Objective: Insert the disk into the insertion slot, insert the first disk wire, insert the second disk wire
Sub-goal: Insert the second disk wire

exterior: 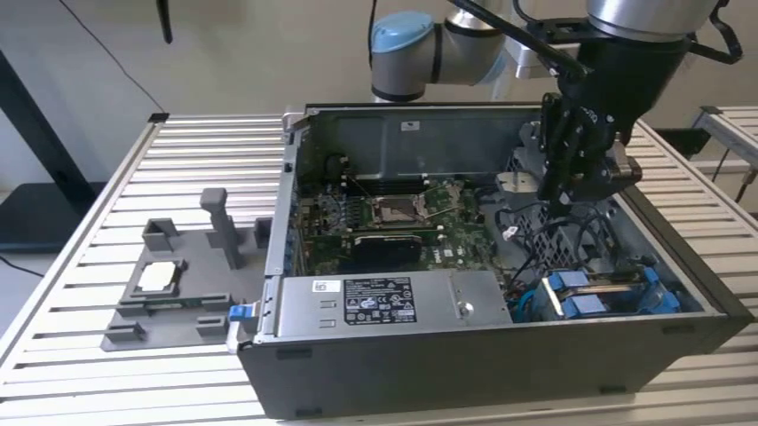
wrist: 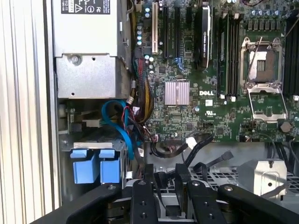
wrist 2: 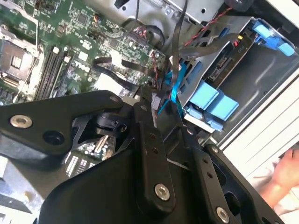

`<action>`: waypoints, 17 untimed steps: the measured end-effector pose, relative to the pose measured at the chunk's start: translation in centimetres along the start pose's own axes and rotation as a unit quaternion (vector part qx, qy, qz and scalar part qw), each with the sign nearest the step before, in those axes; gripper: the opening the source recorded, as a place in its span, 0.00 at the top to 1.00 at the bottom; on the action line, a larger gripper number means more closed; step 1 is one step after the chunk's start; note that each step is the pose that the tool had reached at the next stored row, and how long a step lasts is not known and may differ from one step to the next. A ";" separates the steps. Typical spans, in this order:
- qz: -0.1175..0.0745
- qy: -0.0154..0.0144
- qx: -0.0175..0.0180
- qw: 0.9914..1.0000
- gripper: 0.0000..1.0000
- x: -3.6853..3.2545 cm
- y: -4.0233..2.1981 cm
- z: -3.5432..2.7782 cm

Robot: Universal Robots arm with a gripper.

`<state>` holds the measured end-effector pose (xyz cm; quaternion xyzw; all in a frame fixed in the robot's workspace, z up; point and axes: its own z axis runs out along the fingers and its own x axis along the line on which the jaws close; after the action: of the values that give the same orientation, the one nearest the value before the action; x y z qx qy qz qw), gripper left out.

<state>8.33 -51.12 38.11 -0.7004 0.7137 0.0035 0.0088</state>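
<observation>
The disk (exterior: 592,295) sits in the insertion slot (exterior: 649,282) at the case's front corner on the exterior view's right. The blue tabs of its carrier show in the second wrist view (wrist 2: 211,100) and the first wrist view (wrist: 93,169). A blue disk wire (wrist: 120,127) loops out beside the bay and stays clear of my fingertips (wrist 2: 144,108). My gripper (exterior: 556,197) hangs over the case's right half, behind the bay, and is part open above the cables. Loose black wires (wrist: 198,144) lie just beyond the gripper (wrist: 164,176).
The open case holds a green motherboard (exterior: 391,222) with a square socket and a grey power-supply box (exterior: 385,303) at its front. A grey fixture (exterior: 166,293) stands on the slatted table at the exterior view's left. A person's hand (wrist 2: 286,171) is outside the case wall.
</observation>
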 end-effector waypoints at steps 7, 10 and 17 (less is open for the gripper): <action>0.000 0.002 0.000 1.000 0.67 -0.03 0.01 0.17; 0.000 0.003 0.000 1.000 0.69 -0.06 0.01 0.27; 0.000 0.003 0.000 1.000 0.79 -0.05 0.01 0.32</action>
<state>8.33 -51.07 37.79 -0.7004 0.7137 0.0012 0.0067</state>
